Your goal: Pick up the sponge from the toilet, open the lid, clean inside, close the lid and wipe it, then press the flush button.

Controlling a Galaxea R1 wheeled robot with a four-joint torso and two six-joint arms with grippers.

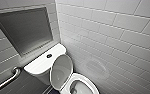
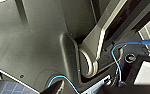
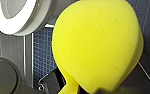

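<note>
The white toilet [image 1: 84, 79] stands against the tiled wall in the head view, its bowl open. The lid [image 1: 61, 71] is raised and leans back toward the tank [image 1: 42, 63]. The dark round flush button [image 1: 49, 56] sits in the middle of the tank top. In the right wrist view the yellow sponge [image 3: 96, 45] looms very close, bent and squeezed in my shut right gripper. Behind it is the toilet's white rim [image 3: 31, 17]. The left wrist view looks onto my own dark body and a blue cable [image 2: 114, 56], and my left gripper stands open with nothing in it.
A metal grab bar [image 1: 6, 81] runs along the left wall below a framed dark panel. White tiled walls close in on both sides of the toilet. Blue mosaic floor [image 3: 42, 50] lies beside the bowl, next to a dark round object [image 3: 1, 75].
</note>
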